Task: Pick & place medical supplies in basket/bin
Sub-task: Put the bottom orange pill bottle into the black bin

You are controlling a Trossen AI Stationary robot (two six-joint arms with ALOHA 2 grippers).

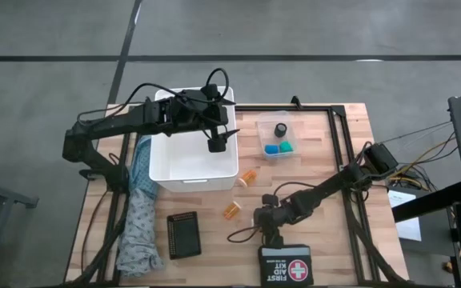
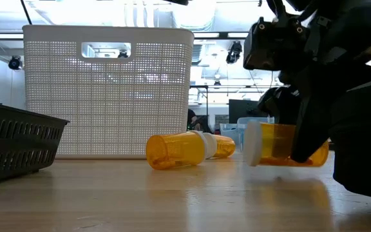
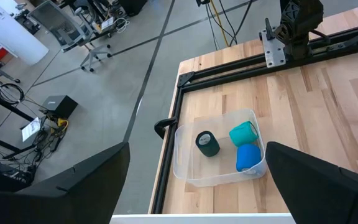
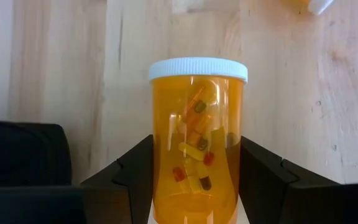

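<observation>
My right gripper [image 1: 264, 218] is near the table's front edge, shut on an orange pill bottle [image 4: 197, 124] with a white cap; the low view shows the same bottle [image 2: 282, 145]. Two more orange bottles [image 1: 249, 178] [image 1: 231, 210] lie on their sides on the table. My left gripper [image 1: 216, 144] hangs open over the right part of the white slotted basket [image 1: 184, 160]. Its wrist view looks down on the clear tub [image 3: 185, 171] holding a black [image 3: 207, 144], a green [image 3: 243, 133] and a blue roll [image 3: 248, 157]. The teal cloth [image 1: 141, 200] lies along the table's left side. My right gripper pinches the bottle's orange body [image 4: 166, 155] between its two fingers [image 4: 135, 165], one on each side. The bottle lies across the fingers, its white cap [image 4: 197, 67] sticking out to one side. The fingers come slanting down from the table's right. In the low view the bottle is level, cap toward the left, just above the table.
A black slotted tray [image 1: 183, 234] sits near the front left, and the black FIRST AID KIT case [image 1: 285, 268] is at the front edge below my right gripper. A black metal frame [image 1: 338, 160] runs along the table's right and far sides.
</observation>
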